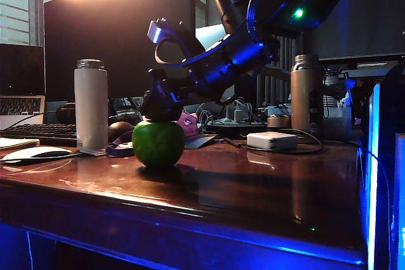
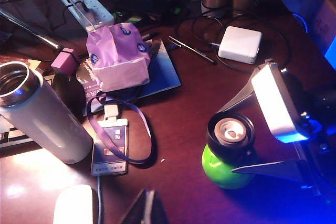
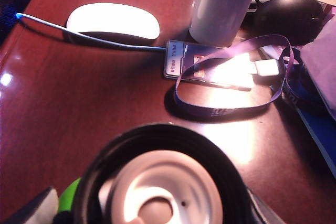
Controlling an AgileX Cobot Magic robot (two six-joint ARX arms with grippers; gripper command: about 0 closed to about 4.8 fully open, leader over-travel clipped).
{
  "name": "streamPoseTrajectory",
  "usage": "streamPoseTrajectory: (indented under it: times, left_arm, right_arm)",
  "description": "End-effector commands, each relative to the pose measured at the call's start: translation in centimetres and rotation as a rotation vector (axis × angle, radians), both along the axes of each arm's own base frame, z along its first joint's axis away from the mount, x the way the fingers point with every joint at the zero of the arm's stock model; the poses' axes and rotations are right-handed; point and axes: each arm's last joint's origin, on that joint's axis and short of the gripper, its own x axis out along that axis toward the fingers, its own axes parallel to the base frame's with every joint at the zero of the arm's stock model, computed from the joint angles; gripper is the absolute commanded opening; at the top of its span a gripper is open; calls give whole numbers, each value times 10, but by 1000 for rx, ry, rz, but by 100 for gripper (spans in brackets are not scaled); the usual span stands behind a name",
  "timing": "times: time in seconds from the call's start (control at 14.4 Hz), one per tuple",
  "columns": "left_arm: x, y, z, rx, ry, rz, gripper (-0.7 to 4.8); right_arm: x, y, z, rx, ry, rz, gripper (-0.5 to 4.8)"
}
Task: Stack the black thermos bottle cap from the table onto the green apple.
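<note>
Two robot arms share a glossy reddish-brown surface (image 1: 266, 181), and only the right one is at the work. The green apple (image 1: 157, 144) sits near the front left of the surface, and the black thermos bottle cap (image 2: 230, 135) rests on top of it, open side up, so its pale inner lining shows. The right end effector (image 2: 262, 129) reaches across from the right and brackets the cap: its fingers (image 2: 275, 106) are spread wide on either side, and from these views they appear to stand clear of the cap's wall, so it seems to be let go and not pinched. The cap lies directly between and just below the fingers, its short axis upright and in line with the apple beneath; a straight lift looks like the safest way out, since a sideways brush could tip the cap off the rounded fruit. The left end effector (image 2: 147, 209) hangs well back from the apple, toward the front edge; only its dark tips show, and they are pressed together. A white bottle (image 1: 91, 105) stands to the left of the apple.
</note>
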Motion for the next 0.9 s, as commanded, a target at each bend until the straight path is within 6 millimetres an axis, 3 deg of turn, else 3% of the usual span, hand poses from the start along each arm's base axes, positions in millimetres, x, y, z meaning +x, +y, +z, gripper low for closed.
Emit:
streamPoseTrajectory:
  times: [0.07,0.9]
  left_arm:
    - [-1,0,3,-7,-16,-6,-4]
    - [0,0,4,-8,-27,-6,-4]
  right_arm:
    - [0,1,6,11,-31,3,479]
    - [0,2,8,37,-42,39,479]
